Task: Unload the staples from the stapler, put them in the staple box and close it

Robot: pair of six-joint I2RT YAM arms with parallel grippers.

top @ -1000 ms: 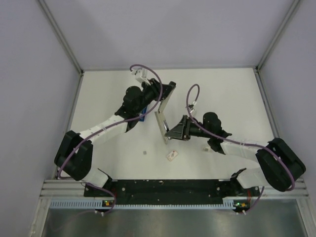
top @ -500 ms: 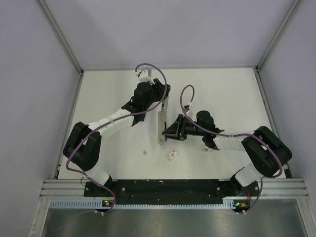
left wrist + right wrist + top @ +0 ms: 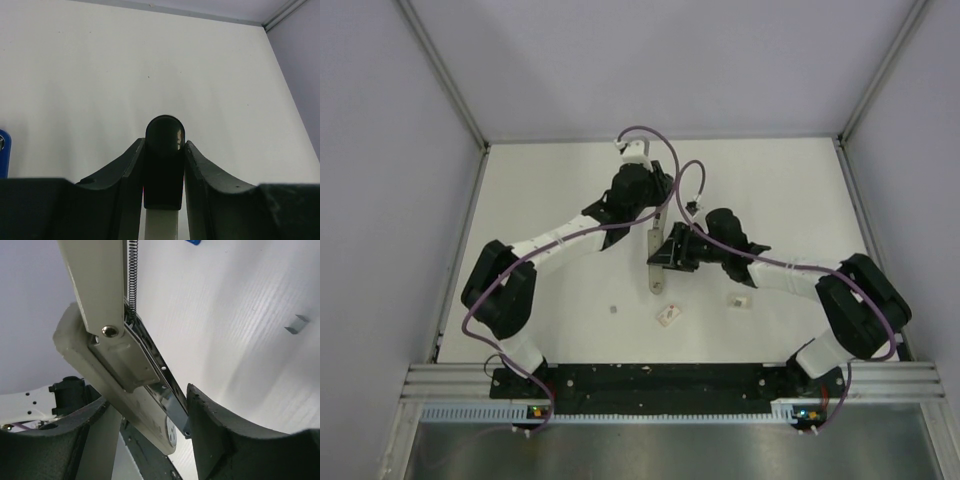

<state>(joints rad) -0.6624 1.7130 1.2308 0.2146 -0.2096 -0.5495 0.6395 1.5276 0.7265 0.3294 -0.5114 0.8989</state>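
A white stapler [image 3: 654, 262] with a black end hangs swung open over the middle of the table. My left gripper [image 3: 164, 200] is shut on that black end [image 3: 164, 145]. Lower down, my right gripper [image 3: 145, 435] closes round the white body [image 3: 120, 390]. Its right finger [image 3: 215, 430] touches the metal magazine rail [image 3: 167, 395], and its left finger lies against a white strip of the stapler. The feed spring [image 3: 132, 270] shows along the upper arm. A tiny silvery strip of staples [image 3: 296, 324] lies loose on the table, a speck [image 3: 612, 309] in the top view.
Two small whitish boxes [image 3: 669, 315] [image 3: 740, 300] lie near the front of the table. A blue object [image 3: 2, 152] sits left of the stapler, its corner [image 3: 192, 241] showing at the right wrist view's top edge. Grey walls close in the table [image 3: 540, 190].
Both arms have lowered the stapler toward the table. The left gripper has come down further, and the right gripper has followed, moving slightly back.
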